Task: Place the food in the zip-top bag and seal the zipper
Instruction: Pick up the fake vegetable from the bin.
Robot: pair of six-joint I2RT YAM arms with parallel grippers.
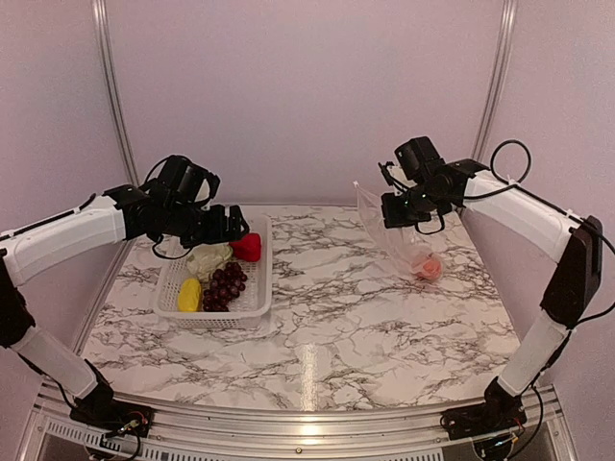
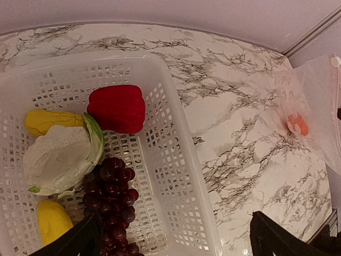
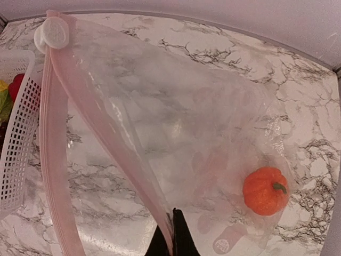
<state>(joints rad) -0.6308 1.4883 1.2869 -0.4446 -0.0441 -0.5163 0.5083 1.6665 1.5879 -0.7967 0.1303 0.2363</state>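
Pinched in my right gripper point(image 3: 172, 237) hangs the clear crinkly zip-top bag point(image 3: 160, 106), a round orange toy fruit point(image 3: 265, 190) inside; my left gripper point(image 2: 175, 229) gapes wide above the white slotted basket point(image 2: 176, 176). Grey-veined white marble tabletop point(image 1: 365, 307) spreads beneath, pale lilac walls point(image 1: 307, 86) behind.

In the left wrist view, the bottom edge is cropping the left tool point(image 2: 173, 245) to two dark fingertips point(image 2: 274, 237) and cutting the grape bunch point(image 2: 114, 208), while the right edge is clipping the zip-top bag point(image 2: 319, 106). The right tool point(image 3: 171, 237) is showing only a dark sliver, with the basket point(image 3: 16, 133) running off-frame.
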